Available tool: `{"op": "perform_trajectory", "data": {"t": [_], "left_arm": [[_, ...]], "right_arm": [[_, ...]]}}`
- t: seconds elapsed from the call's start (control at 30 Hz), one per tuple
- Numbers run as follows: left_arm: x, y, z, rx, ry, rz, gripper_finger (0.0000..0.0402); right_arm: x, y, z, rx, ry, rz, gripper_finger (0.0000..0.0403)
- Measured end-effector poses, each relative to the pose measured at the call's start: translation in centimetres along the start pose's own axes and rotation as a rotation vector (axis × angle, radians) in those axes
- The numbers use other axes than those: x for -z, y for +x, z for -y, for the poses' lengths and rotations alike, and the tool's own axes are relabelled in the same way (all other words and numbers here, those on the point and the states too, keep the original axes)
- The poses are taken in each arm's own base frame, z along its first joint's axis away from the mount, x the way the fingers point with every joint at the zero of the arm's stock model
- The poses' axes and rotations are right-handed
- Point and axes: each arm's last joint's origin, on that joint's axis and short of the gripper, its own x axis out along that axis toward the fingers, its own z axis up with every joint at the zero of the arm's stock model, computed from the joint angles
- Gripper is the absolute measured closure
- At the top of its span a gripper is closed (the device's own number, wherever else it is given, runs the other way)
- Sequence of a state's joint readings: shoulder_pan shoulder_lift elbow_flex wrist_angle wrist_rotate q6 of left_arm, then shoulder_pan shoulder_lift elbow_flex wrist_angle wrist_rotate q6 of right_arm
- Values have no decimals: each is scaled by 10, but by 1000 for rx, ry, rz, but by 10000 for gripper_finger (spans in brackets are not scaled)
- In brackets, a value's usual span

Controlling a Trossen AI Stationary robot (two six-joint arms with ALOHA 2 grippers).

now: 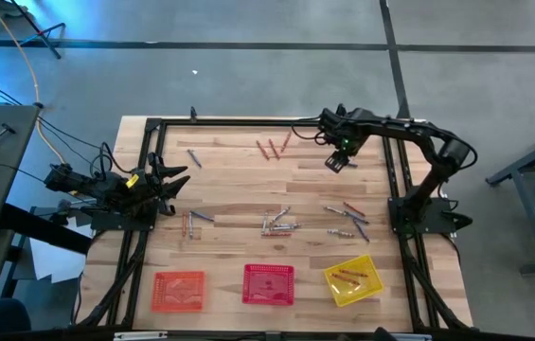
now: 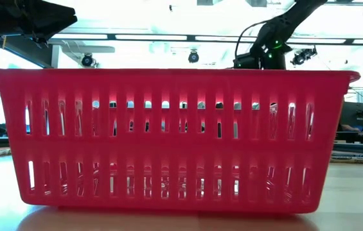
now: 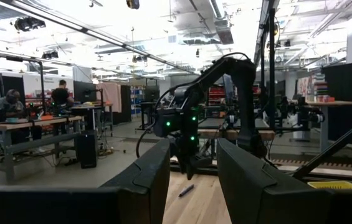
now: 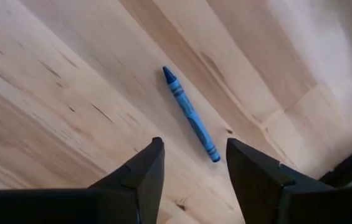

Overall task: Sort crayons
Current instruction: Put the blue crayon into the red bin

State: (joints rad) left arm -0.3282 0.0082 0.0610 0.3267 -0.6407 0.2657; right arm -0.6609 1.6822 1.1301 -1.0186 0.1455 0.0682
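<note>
Crayons lie scattered flat on the wooden table [image 1: 248,189]: reddish ones [image 1: 272,147] at the far side, a grey one [image 1: 194,158], a mixed heap [image 1: 279,224] in the middle and more at the right [image 1: 350,218]. My right gripper [image 1: 336,161] hangs open at the far right, pointing down above a blue crayon [image 4: 191,115]. That crayon lies on the wood just ahead of the fingertips [image 4: 191,168], untouched. My left gripper [image 1: 170,180] waits open at the table's left edge, its fingers [image 3: 191,180] holding nothing.
Three mesh baskets stand along the near edge: orange [image 1: 179,289], red [image 1: 268,284] and yellow [image 1: 352,279], the yellow one with reddish crayons inside. The red basket [image 2: 175,141] fills the low view. A black frame [image 1: 153,128] borders the table.
</note>
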Motion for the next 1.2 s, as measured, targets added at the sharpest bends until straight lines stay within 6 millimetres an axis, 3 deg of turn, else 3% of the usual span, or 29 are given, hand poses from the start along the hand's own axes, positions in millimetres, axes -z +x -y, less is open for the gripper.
{"op": "perform_trajectory", "data": {"t": [0.33, 0.97, 1.2], "left_arm": [[0, 0, 0, 0, 0, 0, 284], [0, 0, 0, 0, 0, 0, 284], [0, 0, 0, 0, 0, 0, 284]], "right_arm": [[-4, 11, -4, 9, -21, -32, 264], [-4, 11, -4, 3, -1, -31, 265], [15, 38, -13, 48, -50, -80, 265]]}}
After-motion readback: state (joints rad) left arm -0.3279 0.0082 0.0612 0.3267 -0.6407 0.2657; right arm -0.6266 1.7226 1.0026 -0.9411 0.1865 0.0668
